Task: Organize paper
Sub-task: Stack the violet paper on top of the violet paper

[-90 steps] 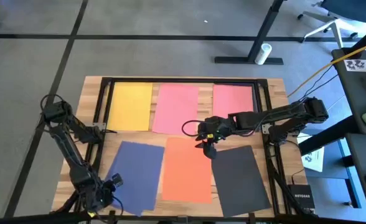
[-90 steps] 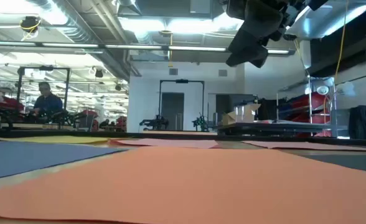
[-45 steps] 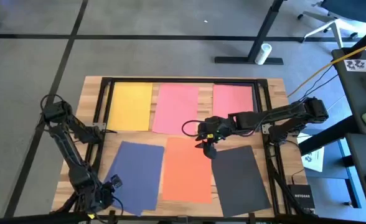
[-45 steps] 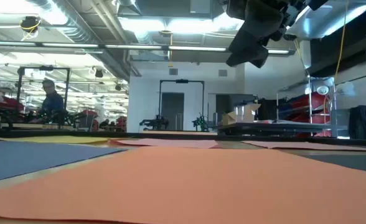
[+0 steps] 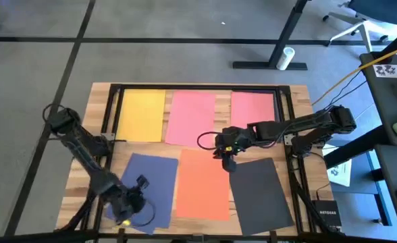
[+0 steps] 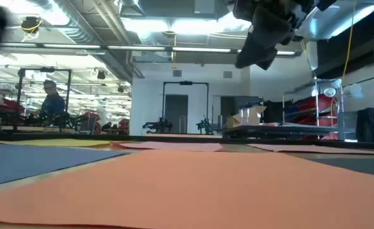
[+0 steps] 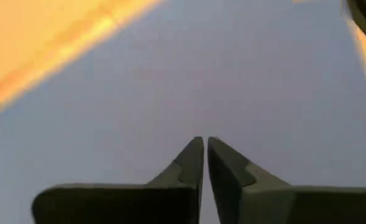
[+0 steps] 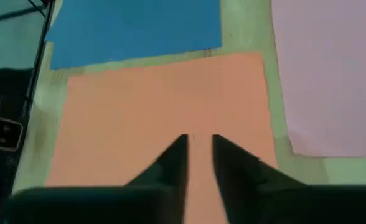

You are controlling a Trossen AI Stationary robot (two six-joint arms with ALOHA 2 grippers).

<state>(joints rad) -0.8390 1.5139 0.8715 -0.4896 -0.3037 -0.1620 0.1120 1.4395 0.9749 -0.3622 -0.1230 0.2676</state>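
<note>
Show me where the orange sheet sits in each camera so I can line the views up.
High view: orange sheet, front row, between the navy blue sheet and the black sheet.
Low view: it fills the foreground.
Left wrist view: not clearly in it; mostly navy blue.
Right wrist view: ahead of the right gripper, centre.
Shared landmark: the navy blue sheet beside it.

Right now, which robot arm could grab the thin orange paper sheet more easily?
Probably the right. The right gripper hangs over the top edge of the thin orange paper sheet, its fingers slightly apart. The left gripper is over the navy blue paper sheet, fingers closed.
</note>
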